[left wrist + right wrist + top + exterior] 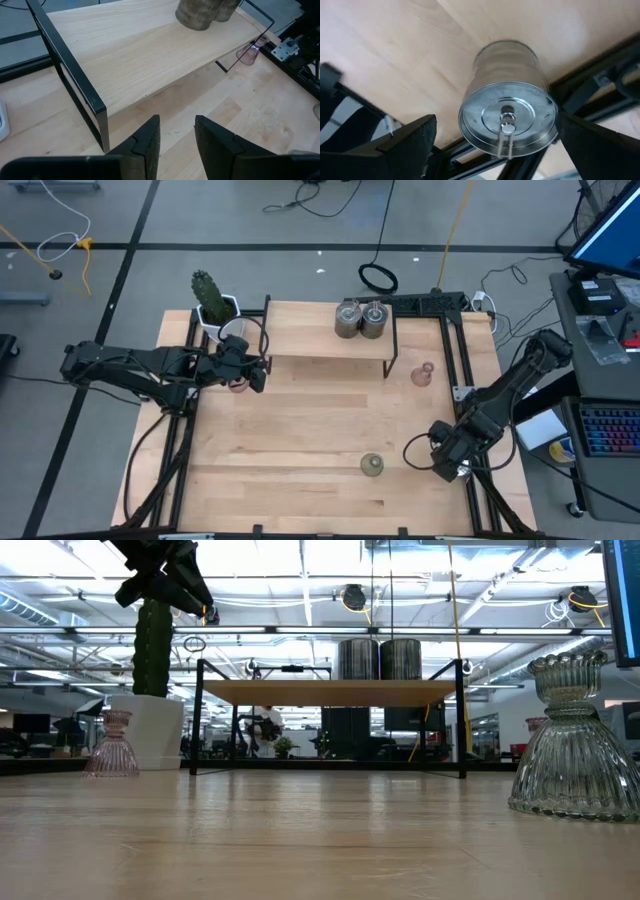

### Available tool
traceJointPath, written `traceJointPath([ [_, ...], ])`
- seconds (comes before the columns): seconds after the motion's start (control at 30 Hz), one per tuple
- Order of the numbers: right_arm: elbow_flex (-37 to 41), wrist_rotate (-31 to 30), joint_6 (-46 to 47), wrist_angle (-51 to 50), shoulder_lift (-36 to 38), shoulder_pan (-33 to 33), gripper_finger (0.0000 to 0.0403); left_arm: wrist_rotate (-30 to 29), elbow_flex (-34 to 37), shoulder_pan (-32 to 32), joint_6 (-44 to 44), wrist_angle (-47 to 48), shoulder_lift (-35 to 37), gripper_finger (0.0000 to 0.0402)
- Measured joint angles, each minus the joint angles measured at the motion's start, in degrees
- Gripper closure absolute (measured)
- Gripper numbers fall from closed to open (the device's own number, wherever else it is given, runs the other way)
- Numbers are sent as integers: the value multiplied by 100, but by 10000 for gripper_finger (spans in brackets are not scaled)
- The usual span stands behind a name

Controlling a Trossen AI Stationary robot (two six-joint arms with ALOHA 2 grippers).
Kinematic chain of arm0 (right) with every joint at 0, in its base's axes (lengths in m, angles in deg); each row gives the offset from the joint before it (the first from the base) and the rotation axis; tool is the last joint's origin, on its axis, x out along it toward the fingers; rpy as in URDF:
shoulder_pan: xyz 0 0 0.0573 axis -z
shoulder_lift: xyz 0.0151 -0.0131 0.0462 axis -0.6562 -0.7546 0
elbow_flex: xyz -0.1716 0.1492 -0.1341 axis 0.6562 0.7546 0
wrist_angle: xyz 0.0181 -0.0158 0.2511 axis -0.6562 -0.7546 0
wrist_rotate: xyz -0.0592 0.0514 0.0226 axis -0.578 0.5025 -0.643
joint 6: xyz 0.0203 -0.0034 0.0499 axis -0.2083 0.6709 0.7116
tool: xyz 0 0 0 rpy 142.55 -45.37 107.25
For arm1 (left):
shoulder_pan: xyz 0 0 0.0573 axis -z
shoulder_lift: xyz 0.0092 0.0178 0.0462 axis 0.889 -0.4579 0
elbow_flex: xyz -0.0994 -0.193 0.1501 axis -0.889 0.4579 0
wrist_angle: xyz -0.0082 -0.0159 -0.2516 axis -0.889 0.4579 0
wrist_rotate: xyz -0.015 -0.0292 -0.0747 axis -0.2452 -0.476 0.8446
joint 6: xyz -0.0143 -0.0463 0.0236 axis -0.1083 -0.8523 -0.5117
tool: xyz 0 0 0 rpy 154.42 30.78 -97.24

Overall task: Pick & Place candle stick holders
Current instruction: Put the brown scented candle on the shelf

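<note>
Metal is seen between the fingers of the right pincer. It is a squat silvery candle stick holder, stood upright at the near right edge of the surface, just beside the black frame. The right pincer is held wide, with one finger on each side of the cylinder. A gap is visible on at least one side, so no grip is shown.

The left pincer is held above the surface at the left end of the wooden shelf. Its fingers are set narrow, and nothing is held between them. A pinkish glass holder is stood on the surface close below it, near the white pot of the cactus.

Two more silvery cylinders are placed side by side, touching or nearly so, on top of the shelf toward its right end. A second pinkish glass holder is found on the surface just to the right of the shelf's right leg. The olive-green holder is stood alone near the front edge of the surface. It is well apart from the shelf and a little to the left of the right pincer.
</note>
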Motion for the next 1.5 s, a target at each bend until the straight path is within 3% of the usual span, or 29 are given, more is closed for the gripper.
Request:
traceJointPath([
  [1.5, -2, -301, -232, -310, 230, -131, 3, -2, 0, -2, 1, -2, -2, 279],
])
